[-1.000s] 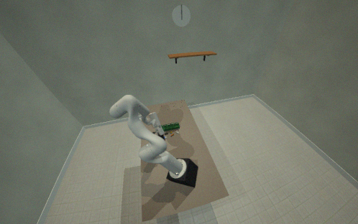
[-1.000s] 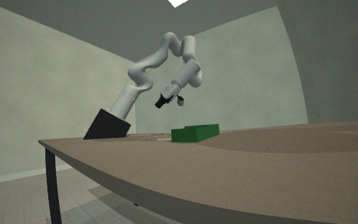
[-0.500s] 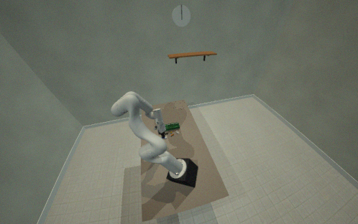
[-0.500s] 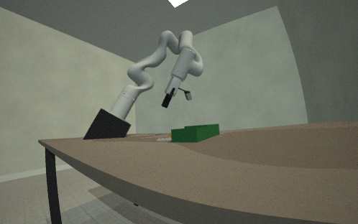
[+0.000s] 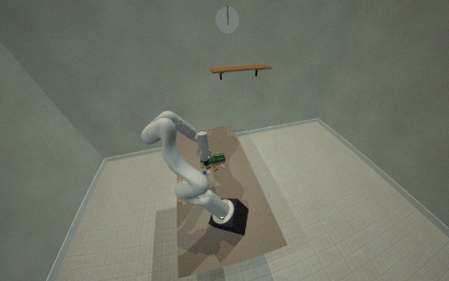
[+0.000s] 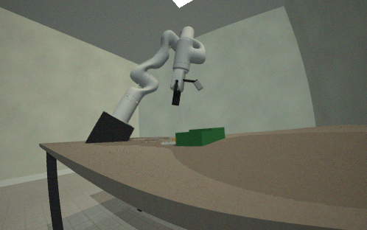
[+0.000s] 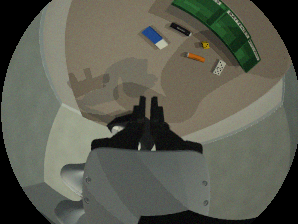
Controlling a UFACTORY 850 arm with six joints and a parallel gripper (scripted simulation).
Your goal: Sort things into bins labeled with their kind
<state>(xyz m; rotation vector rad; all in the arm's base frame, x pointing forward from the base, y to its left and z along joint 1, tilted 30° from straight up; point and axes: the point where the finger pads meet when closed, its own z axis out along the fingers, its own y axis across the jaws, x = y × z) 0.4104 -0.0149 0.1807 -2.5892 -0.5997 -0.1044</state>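
Note:
My gripper (image 7: 148, 104) (image 6: 176, 102) (image 5: 206, 159) is shut with nothing between the fingers and hangs high above the table (image 5: 257, 212) (image 6: 258, 166) (image 7: 100, 36). A row of green bins (image 7: 216, 22) (image 6: 200, 136) (image 5: 216, 158) stands on the table. In front of the bins lie several small things: a blue and white block (image 7: 154, 36) (image 5: 205, 171), a black piece (image 7: 180, 28), an orange stick (image 7: 194, 56) (image 5: 215, 169), a small yellow piece (image 7: 205, 44) and a white piece (image 7: 218, 66). The bin labels are too small to read.
The arm's black base (image 5: 232, 218) (image 6: 108, 129) stands on the near part of the table. A wooden shelf (image 5: 241, 68) and a round clock (image 5: 227, 19) hang on the back wall. Tiled floor surrounds the table.

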